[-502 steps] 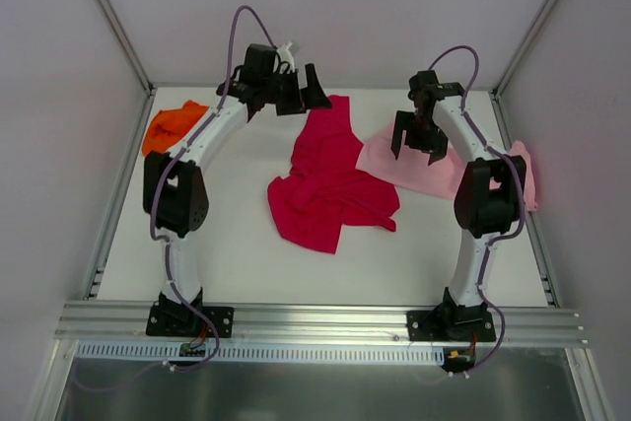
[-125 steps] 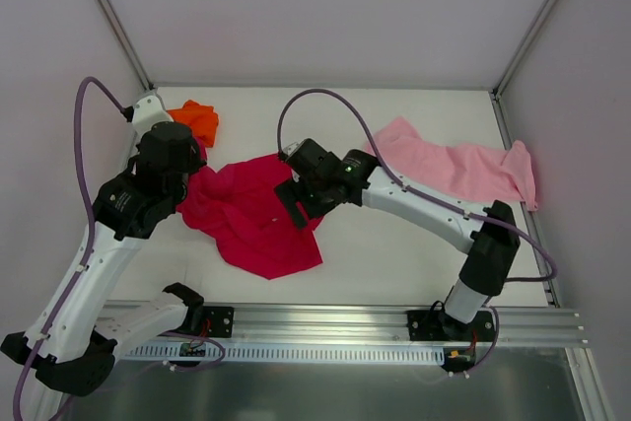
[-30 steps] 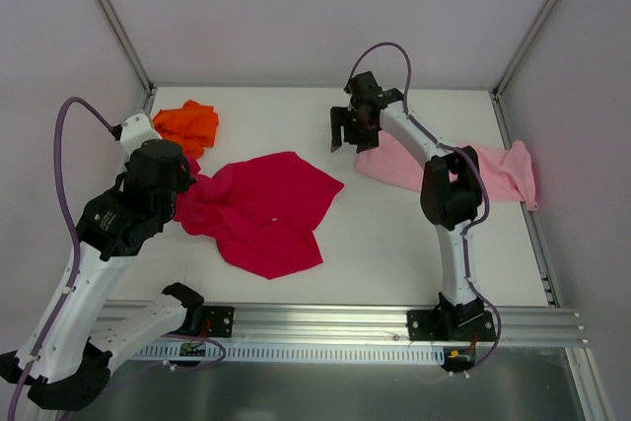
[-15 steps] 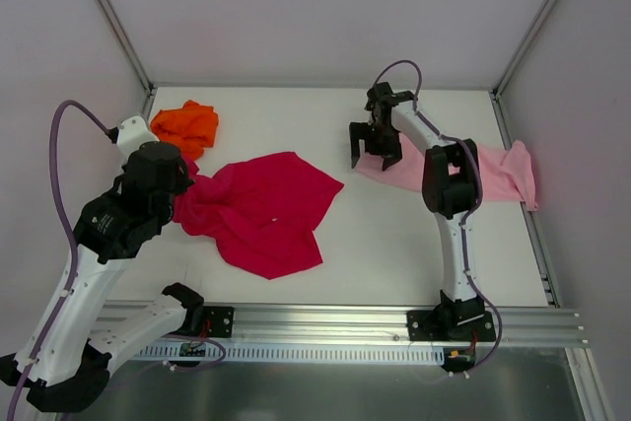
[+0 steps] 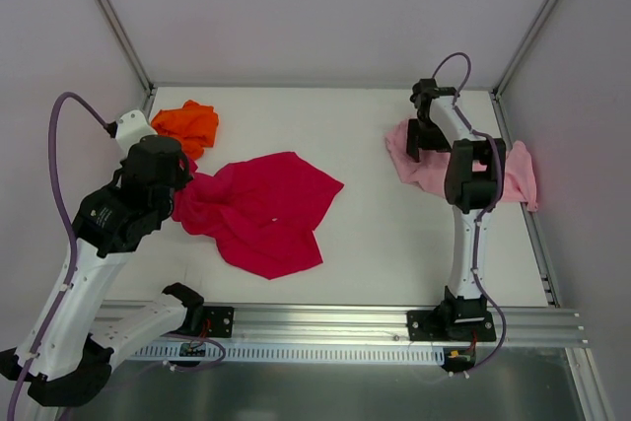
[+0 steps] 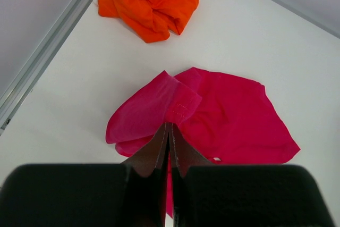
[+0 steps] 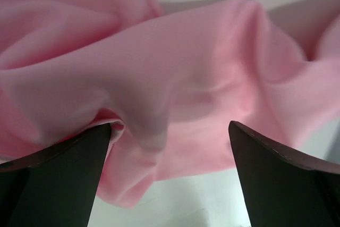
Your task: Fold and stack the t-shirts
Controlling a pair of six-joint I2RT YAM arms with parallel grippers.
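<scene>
The crimson t-shirt (image 5: 261,209) lies spread and rumpled left of the table's middle. My left gripper (image 6: 169,127) is shut on the crimson t-shirt's folded left edge (image 6: 159,107), the cloth pinched between its tips. In the top view, that gripper (image 5: 181,187) sits at the shirt's left end. The orange t-shirt (image 5: 187,125) is bunched in the back left corner, apart from the gripper (image 6: 151,1). The pale pink t-shirt (image 5: 419,167) is heaped at the back right. My right gripper (image 5: 424,135) hangs open just over its folds (image 7: 186,78), the jaws wide with pink cloth beneath them.
Grey walls close in the white table (image 5: 385,234) on the left, back and right. An aluminium rail (image 5: 325,320) carrying both arm bases runs along the near edge. The right arm's upright links (image 5: 471,179) stand over the pink t-shirt's middle.
My right gripper swung right along the back, from the pink t-shirt's left end to over its heap, and opened wider. The pink cloth's left end bunched rightward. The left arm moved left and rose.
</scene>
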